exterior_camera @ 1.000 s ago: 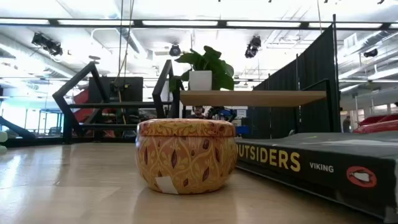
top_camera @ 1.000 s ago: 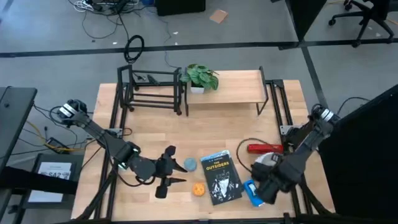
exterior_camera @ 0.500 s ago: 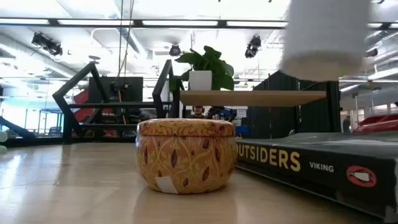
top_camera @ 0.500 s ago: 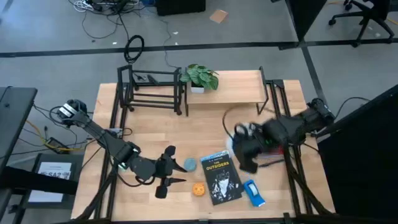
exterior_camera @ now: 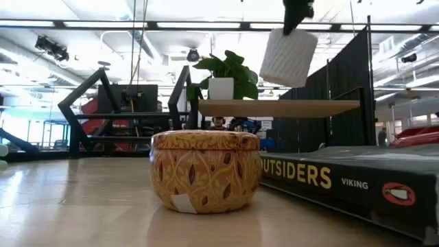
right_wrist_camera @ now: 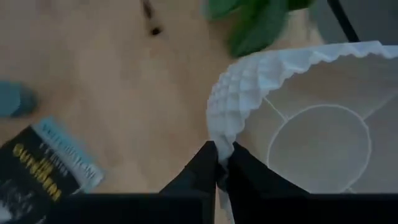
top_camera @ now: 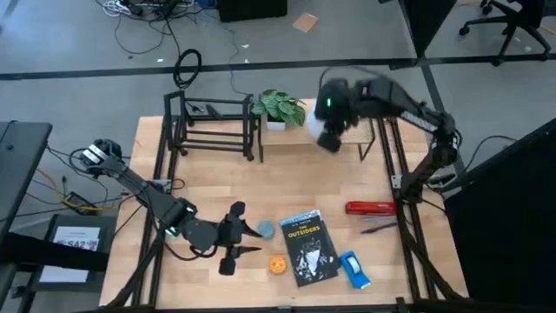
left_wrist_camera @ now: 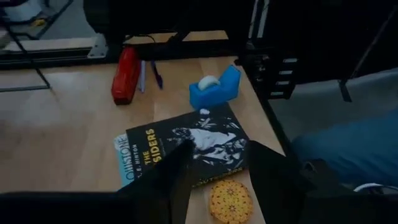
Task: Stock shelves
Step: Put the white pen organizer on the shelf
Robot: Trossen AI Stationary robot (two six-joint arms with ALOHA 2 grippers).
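Right arm has swung up from the table's right side since half a second ago; its gripper (top_camera: 323,130) now hangs over the plank shelf (top_camera: 343,122), at about 1 o'clock from table centre. Fingers (right_wrist_camera: 208,163) pressed together on the rim of a white ribbed lampshade (exterior_camera: 289,57), which hangs tilted above the plank, just right of the plant (top_camera: 280,108).

Left to right:
- Left gripper (top_camera: 231,236) low over the table at about 7 o'clock, fingers (left_wrist_camera: 270,171) spread, holding nothing.
- Black rod rack (top_camera: 213,124) at 11 o'clock, touching the plank shelf's left end.
- Small grey-blue round thing (top_camera: 265,229) just right of the left gripper.
- Orange patterned tin (top_camera: 277,264) at 6 o'clock, closed, just left of the book (top_camera: 308,248).
- Book flat, cover up, "Outsiders" readable.
- Blue tape dispenser (top_camera: 354,269) at 5 o'clock, just right of the book.
- Red stapler (top_camera: 371,207) at 3 o'clock, pens (top_camera: 380,226) lying near it.

Plank shelf holds only the plant; rack appears bare.
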